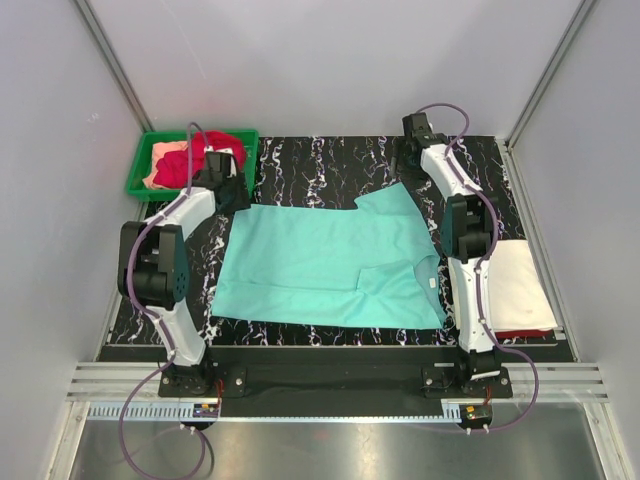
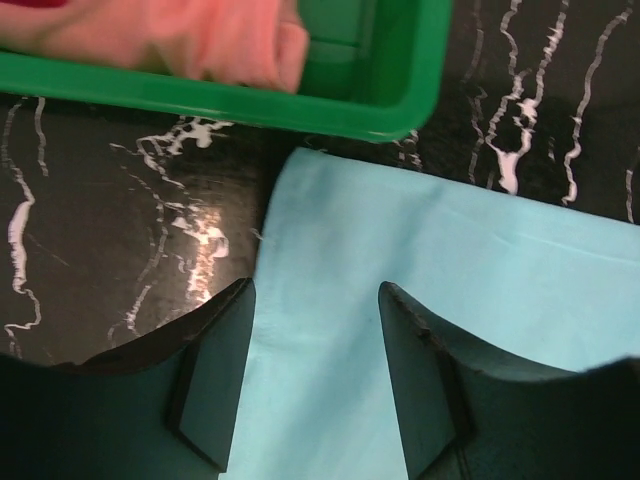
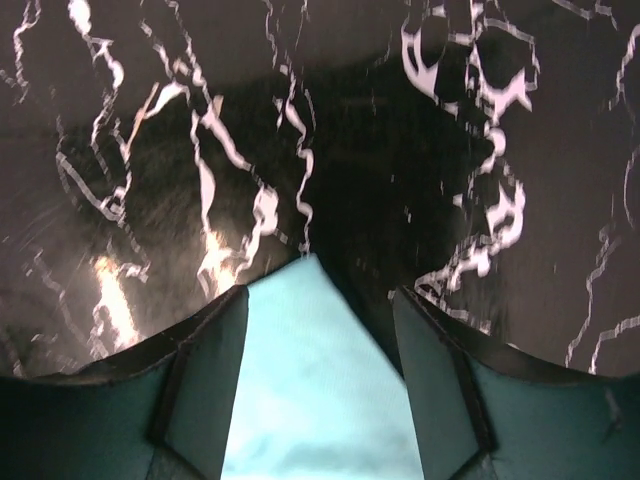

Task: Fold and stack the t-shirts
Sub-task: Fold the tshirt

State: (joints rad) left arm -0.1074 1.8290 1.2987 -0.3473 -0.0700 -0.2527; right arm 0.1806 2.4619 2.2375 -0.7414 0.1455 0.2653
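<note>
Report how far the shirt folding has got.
Done: a folded white shirt tops a red cloth at right. In hand: teal shirt spread out, left gripper and right gripper open at its far edge. Left: red shirt and peach shirt in the green tray.

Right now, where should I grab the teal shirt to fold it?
Take the mint-teal t-shirt by its far edge: the hem corner beside the green tray and the sleeve tip at the other end. Come down from above with jaws straddling the edge; it lies flat, so only edges can be pinched.
</note>
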